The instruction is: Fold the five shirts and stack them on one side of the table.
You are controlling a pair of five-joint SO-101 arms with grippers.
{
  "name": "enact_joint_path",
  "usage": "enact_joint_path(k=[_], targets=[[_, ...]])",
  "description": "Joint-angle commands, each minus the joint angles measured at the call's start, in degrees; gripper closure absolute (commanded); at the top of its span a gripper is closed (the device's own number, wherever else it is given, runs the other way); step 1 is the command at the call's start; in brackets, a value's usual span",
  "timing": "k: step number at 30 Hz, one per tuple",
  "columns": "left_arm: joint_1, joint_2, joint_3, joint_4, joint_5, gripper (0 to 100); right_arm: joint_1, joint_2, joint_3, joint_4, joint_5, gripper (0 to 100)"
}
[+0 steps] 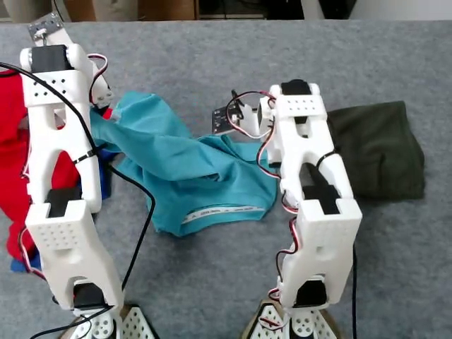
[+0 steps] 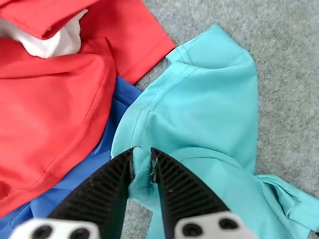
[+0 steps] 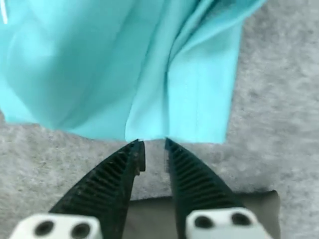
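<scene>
High view has the teal shirt (image 1: 191, 169) lying crumpled at the centre of the grey table (image 1: 395, 63), one end drawn out toward 10 o'clock and its printed neck band facing 6 o'clock. A dark green shirt (image 1: 381, 152) lies folded at 3 o'clock, just beside the right arm and apart from the teal one. At 9 o'clock the red shirt (image 1: 14, 162) is spread loose under the left arm, with a strip of the blue shirt (image 1: 106, 180) showing between it and the teal cloth. Left wrist view shows the left gripper (image 2: 142, 160) clamped on a pinched-up fold of the teal shirt, next to the red and blue fabric and a bit of white cloth (image 2: 50, 42). Right wrist view shows the right gripper (image 3: 153, 145) with its jaws a narrow gap apart, tips at the teal hem and bare table between them.
</scene>
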Motion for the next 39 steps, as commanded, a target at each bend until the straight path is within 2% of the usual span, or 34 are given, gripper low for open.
enact_joint_path(k=[1,5,10,18,20,24,26,39], targets=[[-0.79,-0.75,-0.79,-0.35,-0.53,98,-0.75,-3.91,1.80,-2.11,-0.09,84.3],[-1.05,-0.75,-0.79,-0.35,-0.62,98,-0.92,-5.93,8.40,-10.11,-0.18,77.6],[-2.37,-0.75,-0.88,-0.35,-0.62,98,-0.92,-6.37,14.29,-17.14,-0.18,77.5],[-2.64,-0.75,-0.88,-0.35,-0.62,98,-0.57,-6.37,15.34,-22.24,-0.18,77.6],[-2.46,-0.75,-0.88,-0.35,-0.62,98,-0.57,-6.37,15.34,-23.21,-0.18,80.3],[-2.46,-0.75,-0.88,-0.35,-0.62,98,-0.75,-6.29,15.34,-23.38,-0.18,95.4],[-2.46,-0.75,-0.88,-0.35,-0.62,98,-0.66,-6.29,15.25,-23.91,-0.18,99.5],[-2.46,-0.75,-0.88,-0.09,-0.62,98,-0.13,-6.73,12.88,-22.95,-0.18,97.6]])
